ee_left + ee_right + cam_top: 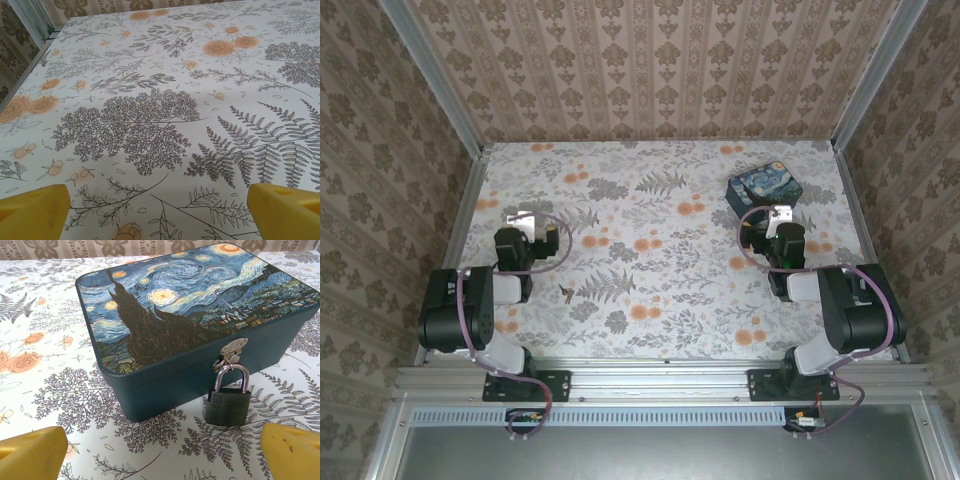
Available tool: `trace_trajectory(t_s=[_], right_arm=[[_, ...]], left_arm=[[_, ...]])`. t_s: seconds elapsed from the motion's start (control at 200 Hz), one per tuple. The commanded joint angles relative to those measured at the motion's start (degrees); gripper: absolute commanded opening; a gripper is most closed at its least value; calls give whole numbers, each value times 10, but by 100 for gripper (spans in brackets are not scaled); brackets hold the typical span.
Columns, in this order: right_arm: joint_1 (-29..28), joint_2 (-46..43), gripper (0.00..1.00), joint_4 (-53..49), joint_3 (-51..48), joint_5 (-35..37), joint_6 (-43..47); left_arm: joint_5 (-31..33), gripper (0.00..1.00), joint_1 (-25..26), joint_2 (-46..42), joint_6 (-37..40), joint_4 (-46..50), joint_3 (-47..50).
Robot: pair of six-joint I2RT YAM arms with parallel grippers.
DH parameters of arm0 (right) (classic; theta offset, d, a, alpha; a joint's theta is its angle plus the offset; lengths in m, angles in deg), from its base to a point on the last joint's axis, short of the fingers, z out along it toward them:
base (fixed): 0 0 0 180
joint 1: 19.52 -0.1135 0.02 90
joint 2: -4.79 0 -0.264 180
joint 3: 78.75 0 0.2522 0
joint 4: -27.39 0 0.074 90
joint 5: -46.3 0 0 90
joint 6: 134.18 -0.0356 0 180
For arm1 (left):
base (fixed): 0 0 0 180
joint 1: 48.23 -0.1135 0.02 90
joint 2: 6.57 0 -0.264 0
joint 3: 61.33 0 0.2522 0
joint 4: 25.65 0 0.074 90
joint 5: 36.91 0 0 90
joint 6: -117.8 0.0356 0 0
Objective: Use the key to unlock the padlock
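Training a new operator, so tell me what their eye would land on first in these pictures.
The swirl-painted starry-night box at the far right of the floral table stands out first. A small dark padlock hangs from its front hasp. A tiny dark item, possibly the key, lies left of centre.

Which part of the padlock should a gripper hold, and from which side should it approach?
I would hold the padlock by its blocky body, pinched across its two narrow sides, coming from the front, where the open right gripper faces it. The body hangs upright, flat face outward; the thin shackle is threaded through the hasp of the box.
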Motion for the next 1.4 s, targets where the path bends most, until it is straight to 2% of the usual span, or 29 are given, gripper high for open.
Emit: trace_trajectory(t_s=[0.0,0.18,0.285,0.395,0.45,0.475,0.535,0.625,0.715,0.82,0.91,0.99,1.255,1.305,1.395], right_arm=[[0,-4,100,14,8,-4,7],[0,-5,100,11,9,-13,9],[0,-48,100,-112,58,-32,17],[-6,-100,95,-233,108,-45,23],[-9,-136,96,-277,124,-50,2],[-8,-152,97,-292,130,-54,-8],[-7,-181,100,-332,150,-55,-29],[14,-171,100,-408,219,-41,-51],[75,-110,100,-467,296,-43,-84],[149,-17,99,-497,367,-94,-120],[183,47,99,-531,428,-104,-127],[207,98,99,-545,472,-158,-133],[221,257,97,-656,637,-241,-128],[221,278,94,-671,659,-266,-127],[218,296,94,-686,687,-287,-119]], left_arm=[[-9,100,-4,-6,-7,-5,-11],[-1,100,-4,-8,-10,-9,-9],[47,100,-2,-44,-24,40,-21],[155,100,-2,-102,-68,223,-98],[185,100,-14,-114,-95,308,-147],[176,100,-22,-114,-100,347,-172],[107,100,-53,-98,-113,458,-246],[81,100,-66,-59,-141,567,-334],[110,100,-28,-51,-164,634,-379],[154,100,48,-46,-175,723,-431],[137,100,91,-49,-199,772,-451],[124,100,127,-53,-211,794,-452],[81,100,241,-41,-227,829,-450],[79,100,257,-36,-228,826,-451],[77,100,288,-27,-228,826,-459]])
